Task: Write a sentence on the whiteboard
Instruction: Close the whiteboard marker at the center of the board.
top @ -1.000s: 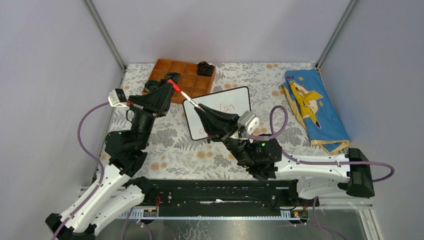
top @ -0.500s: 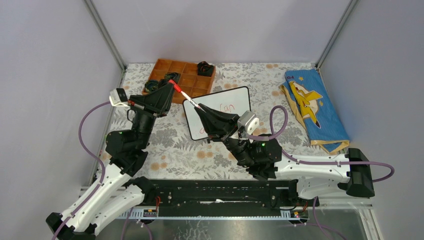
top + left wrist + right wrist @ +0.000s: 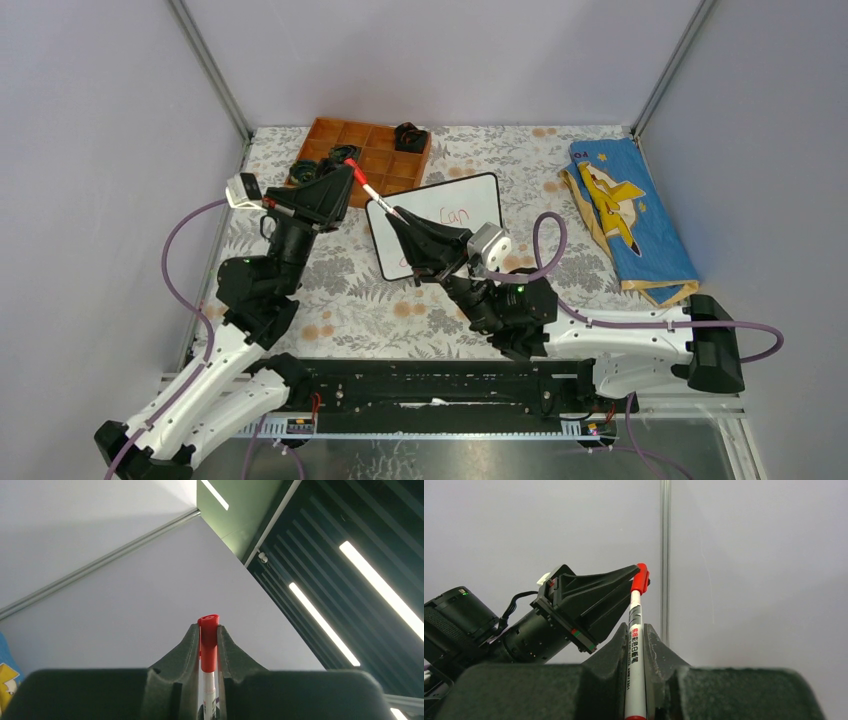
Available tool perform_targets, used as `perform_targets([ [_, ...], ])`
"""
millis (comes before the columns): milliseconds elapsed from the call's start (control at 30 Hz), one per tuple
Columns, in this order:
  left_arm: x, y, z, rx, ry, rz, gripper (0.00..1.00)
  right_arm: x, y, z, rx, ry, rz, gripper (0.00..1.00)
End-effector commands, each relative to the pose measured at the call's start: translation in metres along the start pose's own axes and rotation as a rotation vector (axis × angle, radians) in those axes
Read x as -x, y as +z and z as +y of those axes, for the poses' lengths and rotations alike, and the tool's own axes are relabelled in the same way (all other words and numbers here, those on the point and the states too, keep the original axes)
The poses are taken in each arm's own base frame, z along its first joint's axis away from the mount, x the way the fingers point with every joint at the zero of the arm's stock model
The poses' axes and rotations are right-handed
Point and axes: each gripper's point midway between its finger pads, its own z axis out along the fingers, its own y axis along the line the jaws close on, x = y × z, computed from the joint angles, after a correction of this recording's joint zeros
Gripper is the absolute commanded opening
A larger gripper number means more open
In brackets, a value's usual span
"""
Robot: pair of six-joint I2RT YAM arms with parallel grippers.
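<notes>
The whiteboard lies flat on the flowered tablecloth at mid-table. Of the sentence, a red word reading about "can" shows; a lower line is mostly hidden behind my right gripper. A white marker with a red cap hangs tilted above the board's left edge, held at both ends. My left gripper is shut on the red cap. My right gripper is shut on the white barrel. In the right wrist view the cap sits between the left gripper's fingertips.
An orange compartment tray with black items stands behind the left gripper. A folded blue and yellow cloth lies at the right side. Grey walls with metal posts close the back and sides.
The left arm has shifted slightly right and back, and the right arm slightly left. The marker stays gripped at both ends above the board's left edge.
</notes>
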Motion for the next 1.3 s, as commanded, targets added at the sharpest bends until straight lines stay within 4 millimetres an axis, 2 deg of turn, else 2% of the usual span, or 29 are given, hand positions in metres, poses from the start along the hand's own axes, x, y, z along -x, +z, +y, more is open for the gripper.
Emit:
perform_targets([
  [0,-0.009,-0.004,-0.013,-0.055,-0.007,0.054,0.0,0.033,0.011,-0.007,-0.045,0.026,-0.089,0.0],
  [600,-0.015,-0.004,-0.008,-0.044,0.003,0.086,0.0,0.033,0.018,-0.013,-0.095,-0.065,-0.113,0.0],
  [900,-0.026,0.0,-0.005,-0.045,-0.009,0.137,0.0,0.033,0.022,-0.009,-0.079,-0.078,-0.122,0.0],
  [1033,-0.023,0.0,-0.005,-0.042,-0.005,0.121,0.0,0.034,0.019,-0.01,-0.076,-0.071,-0.123,0.0],
  [1133,-0.019,0.0,-0.007,-0.037,0.011,0.107,0.1,0.035,0.018,-0.01,-0.072,-0.066,-0.122,0.0],
  [1267,-0.018,0.001,-0.008,-0.039,0.023,0.104,0.16,0.035,0.015,-0.012,-0.073,-0.065,-0.123,0.0],
])
